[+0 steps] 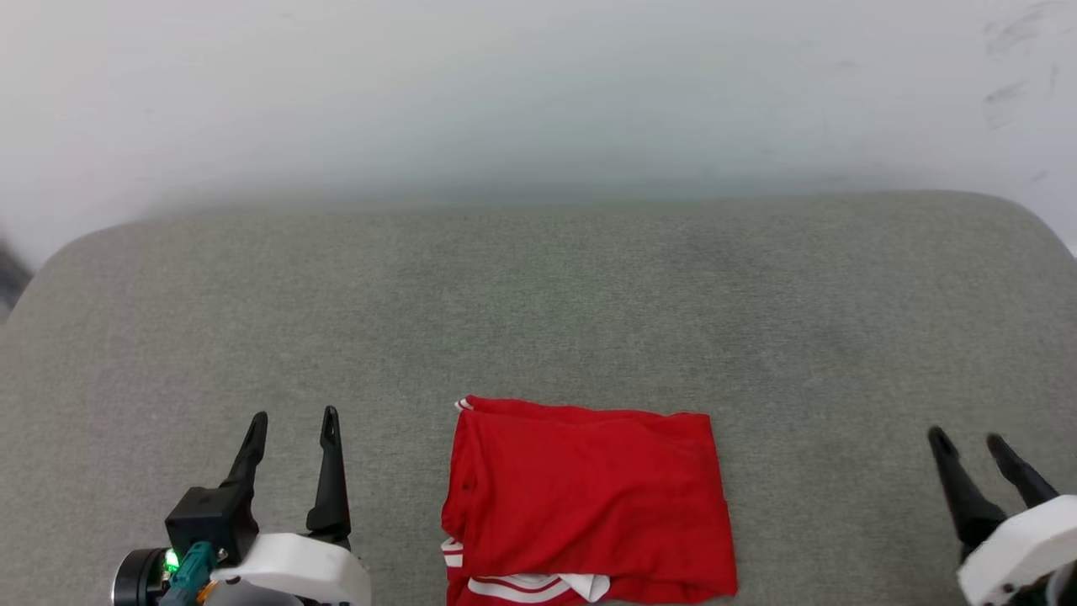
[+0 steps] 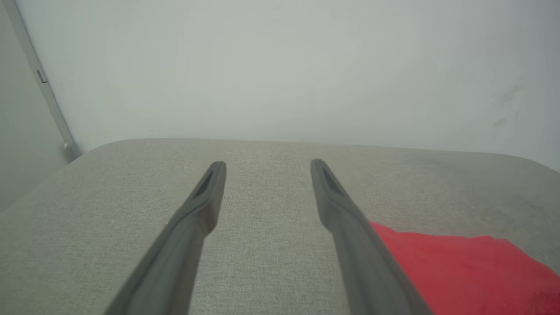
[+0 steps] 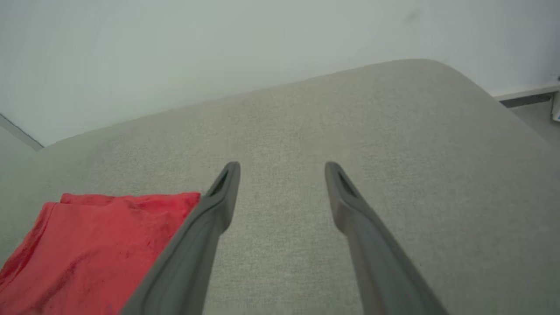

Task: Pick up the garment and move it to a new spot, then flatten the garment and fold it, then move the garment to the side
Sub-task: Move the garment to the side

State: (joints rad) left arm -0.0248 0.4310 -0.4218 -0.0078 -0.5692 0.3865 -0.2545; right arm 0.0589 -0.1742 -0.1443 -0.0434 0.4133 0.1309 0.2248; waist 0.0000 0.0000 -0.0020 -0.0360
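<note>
The red garment (image 1: 587, 497) lies folded into a rough rectangle near the front middle of the grey cushion (image 1: 538, 311); white and red stripe trim peeks out at its near edge. Its lettering is hidden. My left gripper (image 1: 294, 422) stands open to the garment's left, apart from it, nothing between its fingers. My right gripper (image 1: 968, 439) is open far to the right, also empty. In the left wrist view the garment (image 2: 463, 271) sits right of the open left gripper (image 2: 267, 165). In the right wrist view the garment (image 3: 96, 249) lies left of the open right gripper (image 3: 282, 167).
A pale wall (image 1: 538, 93) rises behind the cushion's far edge. The cushion's rounded corners fall away at the far left and far right. Bare grey fabric stretches beyond and to both sides of the garment.
</note>
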